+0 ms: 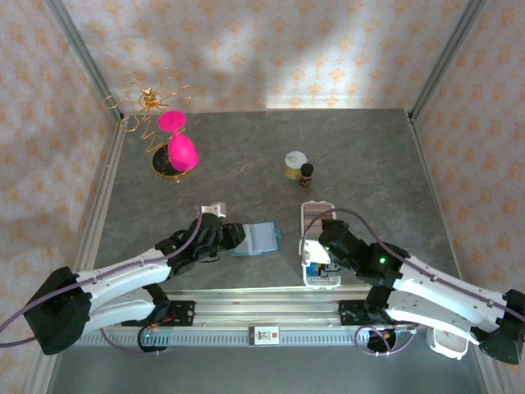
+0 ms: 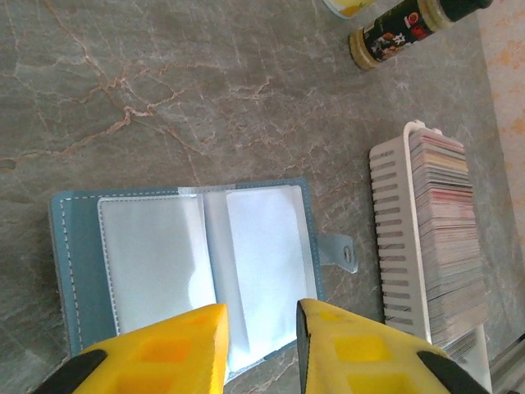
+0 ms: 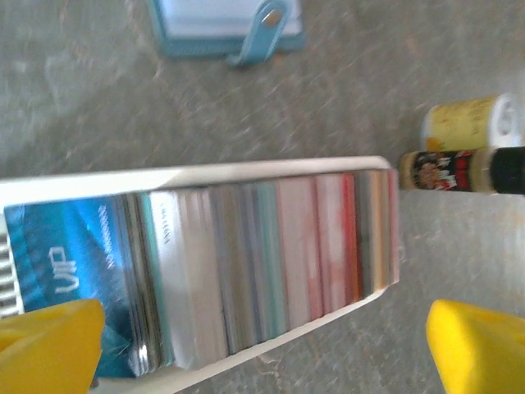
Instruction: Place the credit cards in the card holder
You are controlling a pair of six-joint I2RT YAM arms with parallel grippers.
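Note:
The card holder is a teal folding wallet lying open and flat, clear sleeves up, snap tab at its right edge. It sits at the table's front centre. My left gripper hovers at its left edge, yellow fingers a narrow gap apart, nothing clamped between them. The credit cards stand packed on edge in a long white slotted tray, with a bright blue card at one end. My right gripper stands wide open over the stack, one finger on each side.
The tray lies just right of the card holder, with my right gripper over its near half. Behind it stand a yellow can and a small dark bottle. A pink hourglass and gold wire ornament sit back left.

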